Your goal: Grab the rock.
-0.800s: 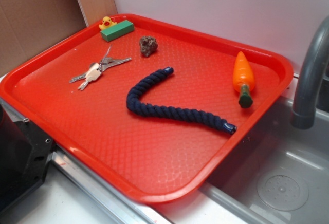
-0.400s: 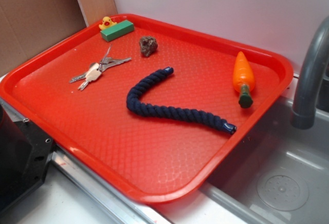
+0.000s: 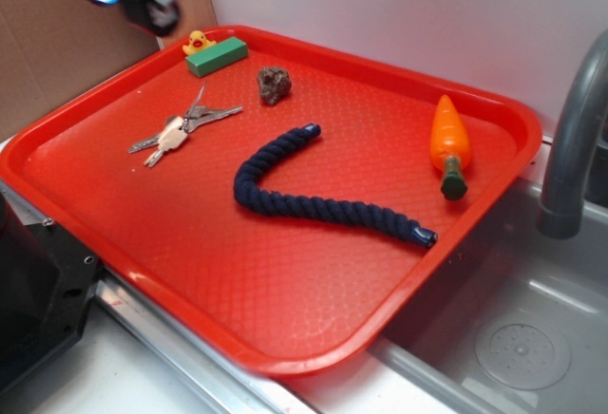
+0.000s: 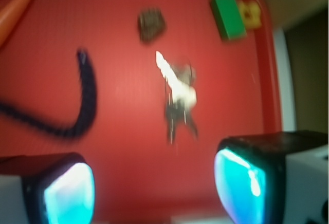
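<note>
I'm holding the gripper (image 4: 154,183), fingers spread apart and empty, high over the tray's (image 3: 285,357) near edge, with the rock (image 4: 151,24) lying ahead, beyond the keys (image 4: 177,98).

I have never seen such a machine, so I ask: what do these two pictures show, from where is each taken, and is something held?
One camera looks from outside; the other sits on the robot arm's wrist, looking down. The gripper is the arm's two-fingered hand; it is open and holds nothing. On the red tray lie the rock, keys, a dark blue rope, a toy carrot, a green block and a small yellow duck. A sink is beside the tray.
</note>
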Robot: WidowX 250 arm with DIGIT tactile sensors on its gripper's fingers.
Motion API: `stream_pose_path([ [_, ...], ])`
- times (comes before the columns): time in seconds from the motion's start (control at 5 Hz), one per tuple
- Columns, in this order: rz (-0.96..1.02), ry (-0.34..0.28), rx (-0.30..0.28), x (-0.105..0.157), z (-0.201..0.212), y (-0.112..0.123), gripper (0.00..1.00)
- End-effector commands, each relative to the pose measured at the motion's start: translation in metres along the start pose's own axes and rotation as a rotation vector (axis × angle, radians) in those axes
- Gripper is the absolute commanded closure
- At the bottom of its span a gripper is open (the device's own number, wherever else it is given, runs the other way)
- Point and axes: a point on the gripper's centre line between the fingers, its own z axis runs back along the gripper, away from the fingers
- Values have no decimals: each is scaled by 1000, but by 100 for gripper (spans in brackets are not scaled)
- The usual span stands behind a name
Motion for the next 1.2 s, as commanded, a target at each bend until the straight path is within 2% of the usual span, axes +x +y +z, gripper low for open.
stream_pose_path([
  [0.0, -89, -158, 35, 70, -40, 14, 0],
  [0.2, -163, -161, 2, 93, -68, 5, 0],
  [0.4, -162, -127, 45, 104, -86, 6, 0],
  [0.6, -166, -88, 32, 115, -103, 21, 0],
  [0.8, -198, -57, 6, 119, -116, 17, 0],
  [1.0, -189, -66, -3, 117, -111, 14, 100],
])
